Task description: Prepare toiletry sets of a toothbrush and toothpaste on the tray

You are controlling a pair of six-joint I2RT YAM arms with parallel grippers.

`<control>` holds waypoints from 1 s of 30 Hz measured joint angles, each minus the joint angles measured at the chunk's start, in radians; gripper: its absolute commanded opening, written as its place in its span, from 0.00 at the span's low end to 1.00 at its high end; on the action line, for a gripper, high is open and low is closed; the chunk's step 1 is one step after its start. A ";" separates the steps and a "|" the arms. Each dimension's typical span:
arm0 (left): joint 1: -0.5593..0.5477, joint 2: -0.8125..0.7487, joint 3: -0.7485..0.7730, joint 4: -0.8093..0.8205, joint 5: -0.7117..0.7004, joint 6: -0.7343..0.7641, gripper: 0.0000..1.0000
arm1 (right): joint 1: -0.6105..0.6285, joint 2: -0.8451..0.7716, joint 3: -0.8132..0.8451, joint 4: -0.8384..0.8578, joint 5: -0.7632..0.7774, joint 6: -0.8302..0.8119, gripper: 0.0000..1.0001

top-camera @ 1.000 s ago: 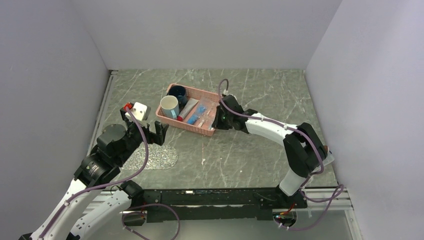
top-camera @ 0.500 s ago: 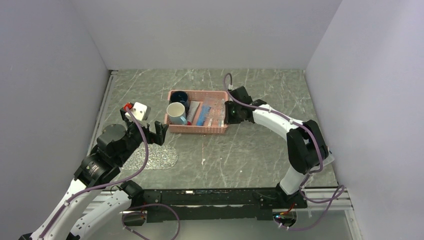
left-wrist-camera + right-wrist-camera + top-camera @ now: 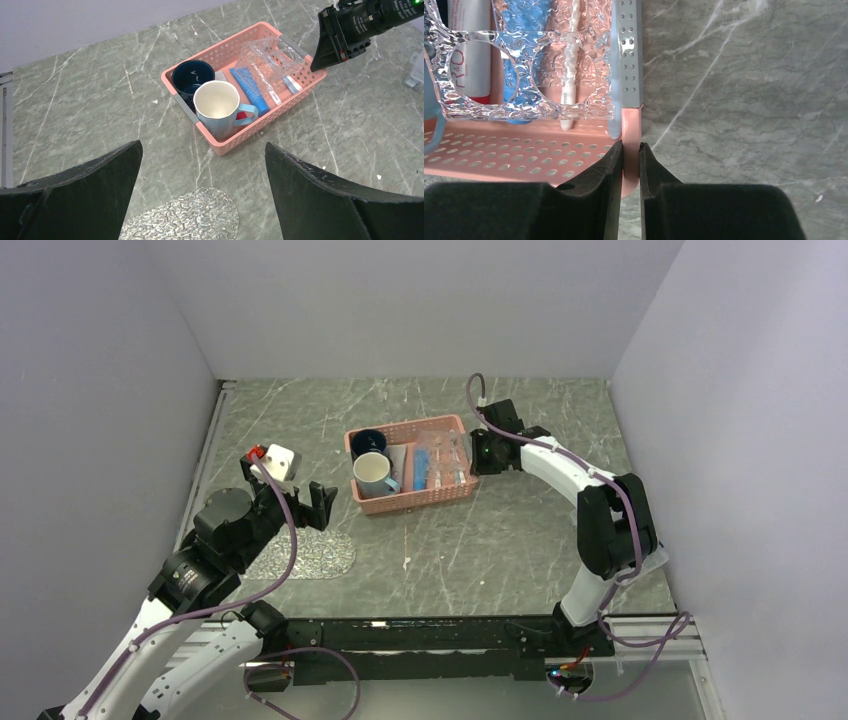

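The pink basket [image 3: 412, 498] stands mid-table, and my right gripper [image 3: 631, 147] is shut on its rim at the right-hand corner [image 3: 478, 453]. Inside the basket lie a white toothbrush [image 3: 567, 122], a blue toothpaste [image 3: 526, 30] and a white toothpaste with a red end [image 3: 471, 55]. All three lie under a clear textured piece with round holes [image 3: 599, 60]. The glittery oval tray [image 3: 315, 555] lies bare at the near left. My left gripper [image 3: 203, 150] hangs open above the tray's far edge [image 3: 185, 217], holding nothing.
A dark blue mug [image 3: 192, 75] and a white mug [image 3: 217, 102] stand in the basket's left end. A grey strip [image 3: 630, 50] runs along the basket's right wall. The booth walls close in on three sides.
My right gripper has dragged the basket to the right, turning it counterclockwise. The left arm has stayed still and open.
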State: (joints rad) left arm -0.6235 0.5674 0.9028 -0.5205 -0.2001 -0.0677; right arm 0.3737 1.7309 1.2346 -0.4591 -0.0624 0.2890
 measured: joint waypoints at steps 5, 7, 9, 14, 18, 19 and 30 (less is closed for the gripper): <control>0.000 0.004 0.000 0.000 -0.010 -0.003 0.99 | -0.001 -0.001 0.000 -0.001 -0.003 -0.003 0.13; 0.000 0.006 -0.002 0.001 -0.014 -0.005 0.99 | -0.001 -0.004 0.000 -0.002 -0.005 -0.002 0.30; 0.000 0.007 -0.010 0.002 -0.020 -0.005 0.99 | 0.000 -0.013 -0.001 -0.012 -0.008 0.000 0.41; 0.000 0.029 -0.018 -0.002 -0.031 -0.025 0.99 | -0.003 -0.095 -0.002 -0.058 -0.002 0.003 0.52; 0.000 0.083 -0.003 -0.050 -0.057 -0.069 0.99 | 0.008 -0.214 -0.003 -0.072 -0.002 0.008 0.55; 0.000 0.093 0.002 -0.066 -0.064 -0.082 0.99 | 0.016 -0.248 -0.004 -0.071 -0.003 0.011 0.55; 0.002 0.157 0.061 -0.335 -0.183 -0.299 0.99 | 0.330 -0.394 -0.125 0.002 -0.028 0.111 0.57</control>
State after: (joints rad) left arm -0.6212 0.7246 0.9634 -0.8555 -0.3836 -0.3664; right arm 0.7040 1.3365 1.1099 -0.4572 -0.0902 0.4000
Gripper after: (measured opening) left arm 0.992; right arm 0.568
